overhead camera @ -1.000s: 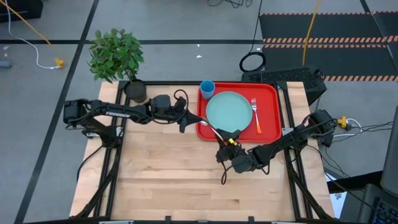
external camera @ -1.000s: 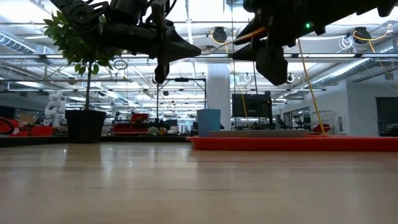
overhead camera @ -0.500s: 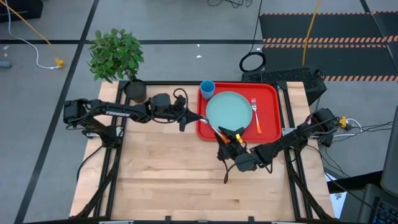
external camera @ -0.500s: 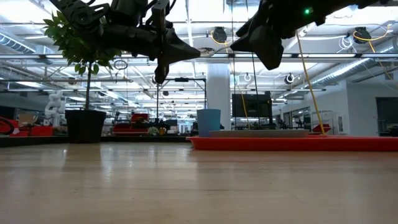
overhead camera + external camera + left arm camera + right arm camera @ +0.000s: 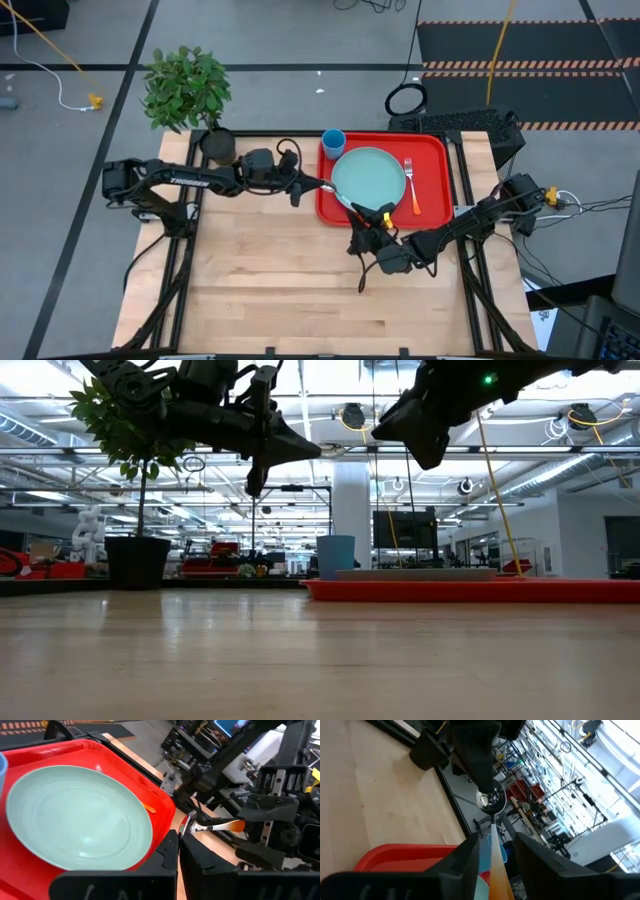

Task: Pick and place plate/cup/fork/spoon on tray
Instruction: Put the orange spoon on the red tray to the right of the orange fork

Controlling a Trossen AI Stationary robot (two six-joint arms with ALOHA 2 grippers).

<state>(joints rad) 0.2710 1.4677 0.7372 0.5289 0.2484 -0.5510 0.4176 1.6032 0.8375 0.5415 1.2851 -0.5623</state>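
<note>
Red plastic marks the landmark: the tray (image 5: 435,150) lies on the wooden table (image 5: 260,280), and everything else sits around or on it. On the tray rests the plate (image 5: 368,180), pale teal and filling most of the middle. The cup (image 5: 333,142) stands on the tray's far corner, just beside the plate's rim. The fork (image 5: 411,185) lies on the tray along the plate's other side, orange handle toward the near rim.

Off the tray's near edge, raised above the table, the right gripper (image 5: 374,222) is closing on the orange handle of the spoon (image 5: 345,202), whose silver bowl reaches out over the tray's near left corner. The left gripper (image 5: 322,187) meets it there from the tray's left side, its tips at the spoon's bowl; its jaws are closed on the bowl. A potted plant (image 5: 190,92) stands beyond the tray's far left corner.
</note>
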